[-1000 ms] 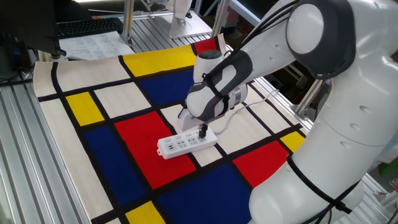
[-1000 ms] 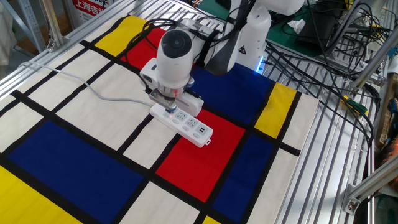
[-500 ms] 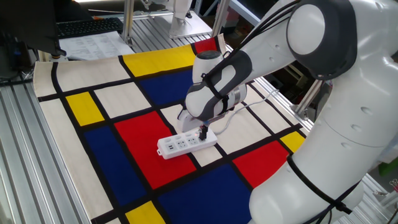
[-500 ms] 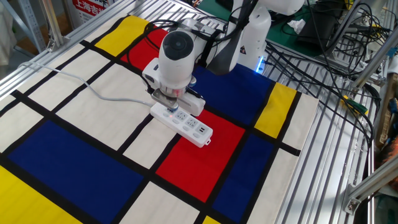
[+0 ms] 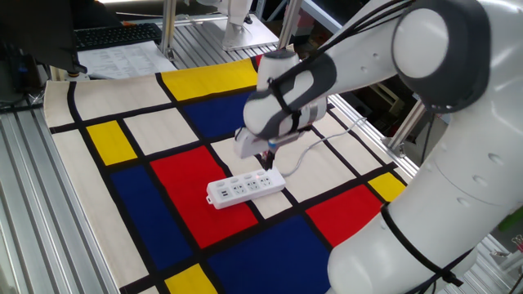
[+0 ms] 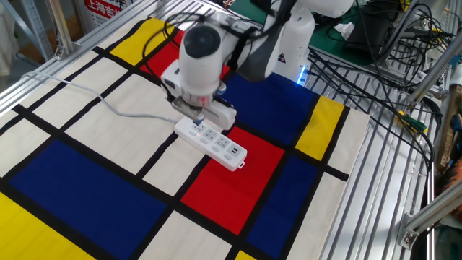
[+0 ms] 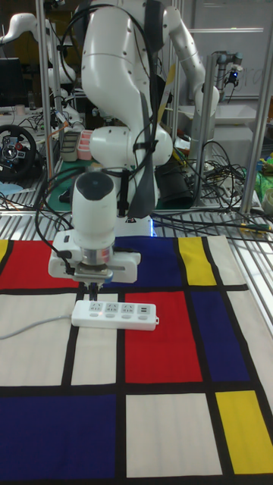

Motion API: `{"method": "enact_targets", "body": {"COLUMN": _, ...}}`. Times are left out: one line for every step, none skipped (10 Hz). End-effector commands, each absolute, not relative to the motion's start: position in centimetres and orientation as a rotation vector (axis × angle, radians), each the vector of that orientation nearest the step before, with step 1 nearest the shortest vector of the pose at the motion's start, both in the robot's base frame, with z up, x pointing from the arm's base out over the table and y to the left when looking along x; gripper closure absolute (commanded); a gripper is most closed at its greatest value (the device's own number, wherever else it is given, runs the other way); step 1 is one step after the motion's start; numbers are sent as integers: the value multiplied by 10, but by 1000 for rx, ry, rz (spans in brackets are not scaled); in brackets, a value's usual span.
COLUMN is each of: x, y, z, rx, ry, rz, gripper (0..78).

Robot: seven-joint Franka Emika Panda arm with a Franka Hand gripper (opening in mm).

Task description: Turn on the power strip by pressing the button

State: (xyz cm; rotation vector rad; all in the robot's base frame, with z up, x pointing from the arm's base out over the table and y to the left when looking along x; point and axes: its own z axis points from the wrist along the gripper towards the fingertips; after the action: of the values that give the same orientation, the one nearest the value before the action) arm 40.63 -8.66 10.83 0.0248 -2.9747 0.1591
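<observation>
The power strip (image 7: 115,313) lay flat on the patterned mat (image 7: 155,394), across a red and a pale panel, its cord (image 6: 108,105) trailing off to the left in the tall view. The gripper (image 7: 92,289) hung just above the strip's cord end, apart from it. Its fingers were together. A descent slightly off line could hit a socket or nudge the loose strip sideways. The button itself was small but visible.

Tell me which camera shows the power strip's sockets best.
The tall fixed view: the power strip lies side-on, its sockets unobstructed below the gripper. Both other fixed views show it smaller and angled, the arm crowding its cord end.
</observation>
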Motion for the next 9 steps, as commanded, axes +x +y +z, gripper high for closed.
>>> {"method": "enact_targets", "body": {"x": 450, "y": -91, "z": 194, "rx": -41, "ry": -3013, "rz": 150, "gripper": 776}}
{"method": "enact_targets", "body": {"x": 451, "y": -92, "z": 196, "rx": -45, "ry": -3033, "rz": 147, "gripper": 776}}
{"method": "enact_targets", "body": {"x": 452, "y": -92, "z": 196, "rx": -43, "ry": -3042, "rz": 139, "gripper": 776}}
{"method": "enact_targets", "body": {"x": 454, "y": -93, "z": 198, "rx": -39, "ry": -3042, "rz": 136, "gripper": 776}}
{"method": "enact_targets", "body": {"x": 454, "y": -93, "z": 198, "rx": -39, "ry": -3042, "rz": 136, "gripper": 776}}
{"method": "enact_targets", "body": {"x": 456, "y": -93, "z": 200, "rx": -38, "ry": -3041, "rz": 135, "gripper": 776}}
{"method": "enact_targets", "body": {"x": 460, "y": -93, "z": 202, "rx": -42, "ry": -3043, "rz": 129, "gripper": 776}}
{"method": "enact_targets", "body": {"x": 465, "y": -92, "z": 204, "rx": -40, "ry": -3044, "rz": 123, "gripper": 776}}
{"method": "enact_targets", "body": {"x": 469, "y": -91, "z": 206, "rx": -39, "ry": -3042, "rz": 112, "gripper": 776}}
